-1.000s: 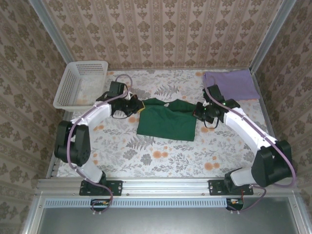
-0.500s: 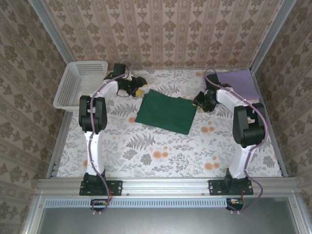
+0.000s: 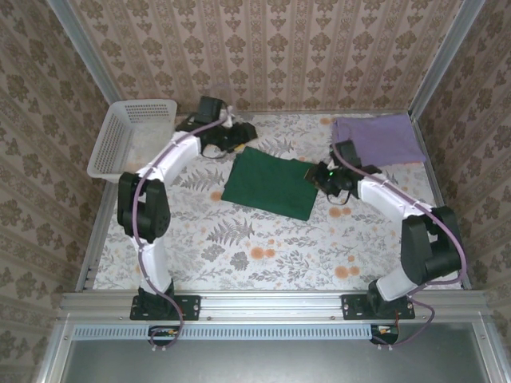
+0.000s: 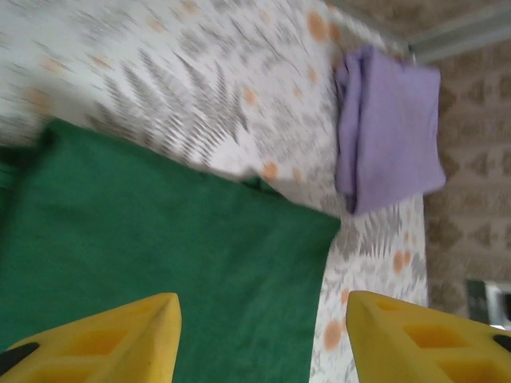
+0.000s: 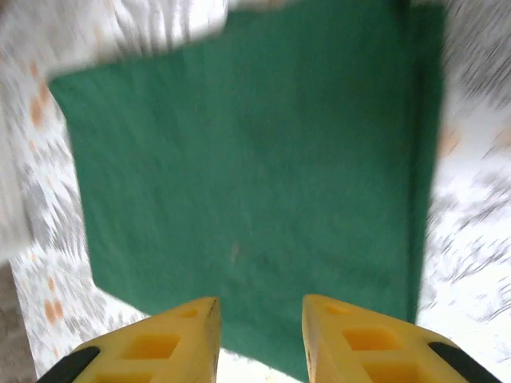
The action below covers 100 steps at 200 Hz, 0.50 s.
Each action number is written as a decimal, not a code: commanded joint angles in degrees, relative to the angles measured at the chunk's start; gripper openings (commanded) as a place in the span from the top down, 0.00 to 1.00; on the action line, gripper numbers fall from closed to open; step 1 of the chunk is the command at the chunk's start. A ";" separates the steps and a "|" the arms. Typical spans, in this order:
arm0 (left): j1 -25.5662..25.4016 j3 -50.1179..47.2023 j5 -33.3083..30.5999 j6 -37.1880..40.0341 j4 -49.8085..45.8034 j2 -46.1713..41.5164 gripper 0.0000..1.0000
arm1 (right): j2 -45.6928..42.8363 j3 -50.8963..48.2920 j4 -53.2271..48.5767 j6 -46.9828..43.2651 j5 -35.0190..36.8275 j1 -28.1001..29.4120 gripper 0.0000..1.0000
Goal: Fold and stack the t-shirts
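Two folded t-shirts lie on the table (image 3: 239, 243): the dark green t-shirt (image 3: 270, 185) in the middle, long side running left to right, and the lilac t-shirt (image 3: 377, 140) well apart, toward the far right corner. The left end effector (image 4: 262, 309) hovers at the green one's far left corner, half-wide and empty. The right end effector (image 5: 259, 307), narrow and empty, is just beside its right edge and nearer the lilac. No writing can be read.

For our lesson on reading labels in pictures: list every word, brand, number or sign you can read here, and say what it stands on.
No text can be read. The green t-shirt, the purple t-shirt and the white basket are plain; the tablecloth and wallpaper bear patterns, not letters. Small dark fittings on the near rail are too small to tell.
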 commanded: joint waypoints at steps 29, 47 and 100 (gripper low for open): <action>-4.87 -16.44 -6.22 5.77 3.95 2.57 0.51 | 7.30 -4.50 6.07 1.44 -4.00 7.55 0.72; -4.69 -24.19 -8.83 6.35 7.10 0.15 0.52 | 7.87 -8.05 6.35 0.50 -4.41 7.59 0.75; -5.68 -45.92 -8.31 2.14 15.30 -10.33 0.52 | 2.99 -12.70 -1.78 -5.03 -0.13 8.20 0.83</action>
